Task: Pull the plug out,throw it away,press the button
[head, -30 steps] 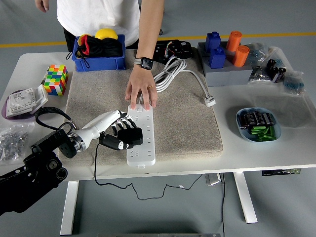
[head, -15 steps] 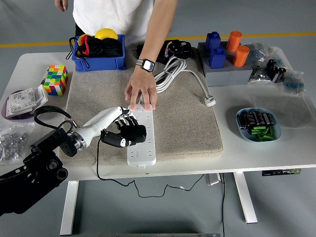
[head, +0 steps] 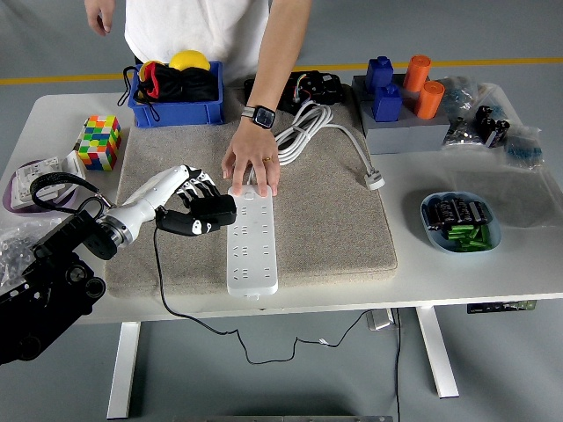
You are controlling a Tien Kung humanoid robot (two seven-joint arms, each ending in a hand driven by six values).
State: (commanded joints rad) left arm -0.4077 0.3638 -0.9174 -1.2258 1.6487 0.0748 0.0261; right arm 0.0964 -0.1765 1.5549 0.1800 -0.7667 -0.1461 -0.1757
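Observation:
A white power strip (head: 252, 239) lies lengthwise on the beige mat (head: 325, 220). My left hand (head: 195, 204) is shut on a black plug (head: 209, 216) and holds it just left of the strip, clear of its sockets; the plug's black cord (head: 160, 274) hangs down over the table's near edge. A person's hand (head: 252, 163) presses down on the strip's far end. The strip's white cable (head: 310, 128) coils at the back of the mat and ends in a white plug (head: 375, 181). My right arm is out of view.
A blue bin (head: 176, 91) with yellow and black items stands at the back left. A colour cube (head: 98, 141) and a white switch box (head: 40, 179) sit at the left. Blue and orange blocks (head: 400, 91) stand at the back right, a blue dish (head: 459, 221) of batteries at the right.
My left hand has pulled the black plug off the power strip and moved it left and away from the sockets. The person's hand stays on the strip's far end.

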